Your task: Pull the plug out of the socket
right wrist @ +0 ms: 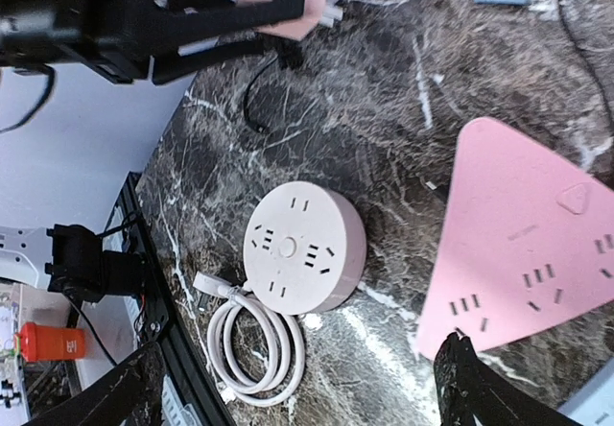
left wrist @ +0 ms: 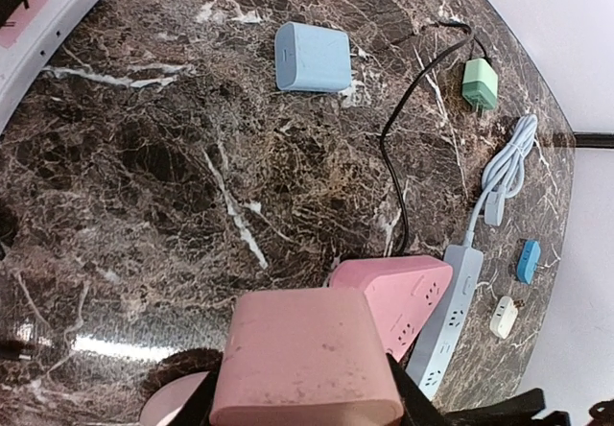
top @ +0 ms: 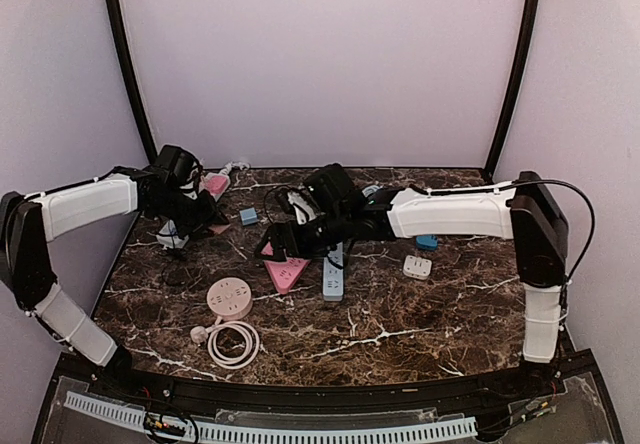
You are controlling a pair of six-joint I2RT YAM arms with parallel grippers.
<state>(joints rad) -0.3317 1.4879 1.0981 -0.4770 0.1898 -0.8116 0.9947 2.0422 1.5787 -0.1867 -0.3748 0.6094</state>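
My left gripper [top: 200, 196] is shut on a pink block plug [left wrist: 307, 357], held above the table at the back left; its prongs show in the right wrist view [right wrist: 324, 11]. The plug is apart from the pink triangular socket [top: 287, 270], which lies flat mid-table and also shows in the left wrist view [left wrist: 401, 292] and the right wrist view [right wrist: 528, 244]. My right gripper [right wrist: 307, 397] is open wide, well above the table at the socket's near-left corner, with one finger [right wrist: 475, 388] over the socket's edge. It also shows in the top view [top: 280, 239].
A round pink socket [right wrist: 302, 248] with a coiled white cord [right wrist: 254, 349] lies near the front left. A blue-grey power strip [top: 333, 274] lies beside the triangle. A blue cube [left wrist: 314, 57], green plug [left wrist: 480, 83], black cable [left wrist: 393, 157], white adapter [top: 417, 266] and small blue plug [top: 427, 242] are scattered about.
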